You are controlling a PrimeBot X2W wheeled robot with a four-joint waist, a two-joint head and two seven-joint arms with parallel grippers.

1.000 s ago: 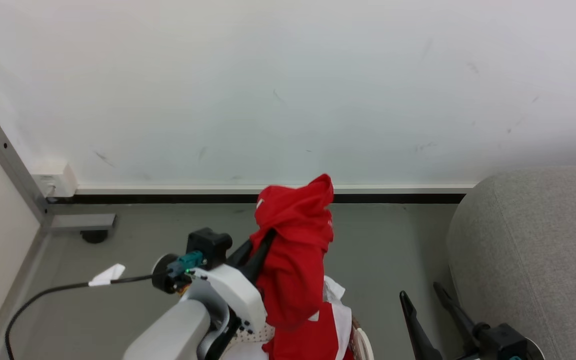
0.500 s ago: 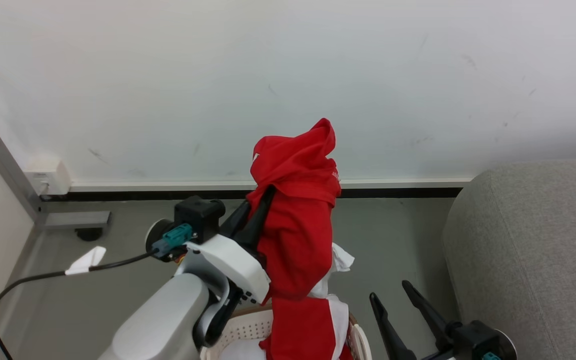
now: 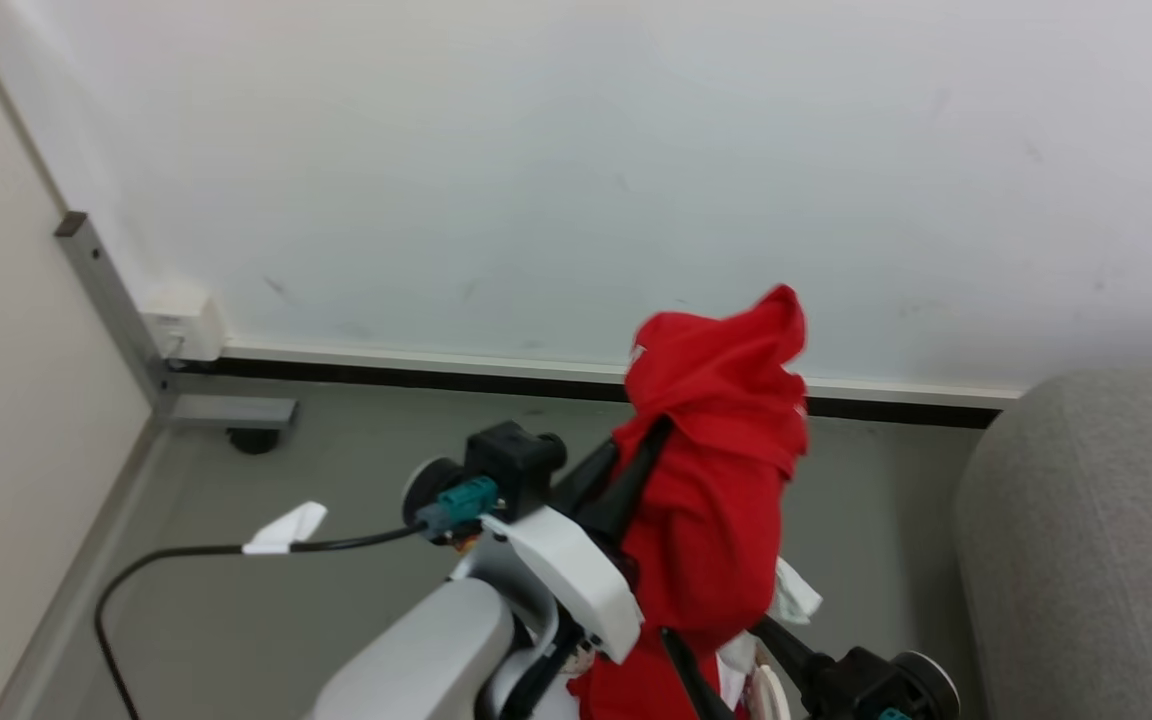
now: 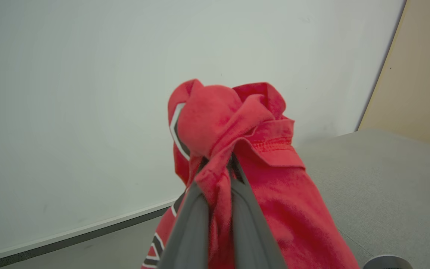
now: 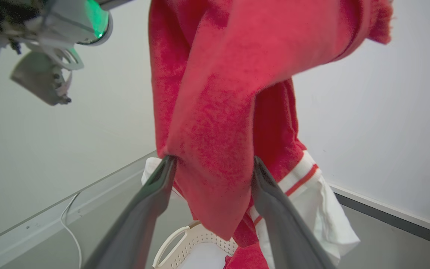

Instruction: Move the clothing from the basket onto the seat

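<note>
A red garment [image 3: 721,470] with white panels hangs in the air in front of the wall. My left gripper [image 3: 658,430] is shut on its bunched top, and the left wrist view shows fabric pinched between the two grey fingers [image 4: 189,224]. My right gripper [image 5: 214,161] is open, its fingers on either side of the hanging red cloth [image 5: 215,112]. Below the cloth is the white perforated basket [image 5: 200,239], whose rim [image 3: 764,692] peeks out at the bottom of the head view. The light-grey seat [image 3: 1086,540] stands to the right.
A white wall with a dark baseboard [image 3: 436,375] runs behind the grey floor [image 3: 336,470]. A metal post and a wall box [image 3: 181,325] stand at the left corner. A black cable [image 3: 236,548] with a white tag trails from my left wrist.
The head camera has shifted. My right gripper has come in from beside the garment, so its open fingers now stand on either side of the hanging cloth. The left gripper still holds the garment aloft.
</note>
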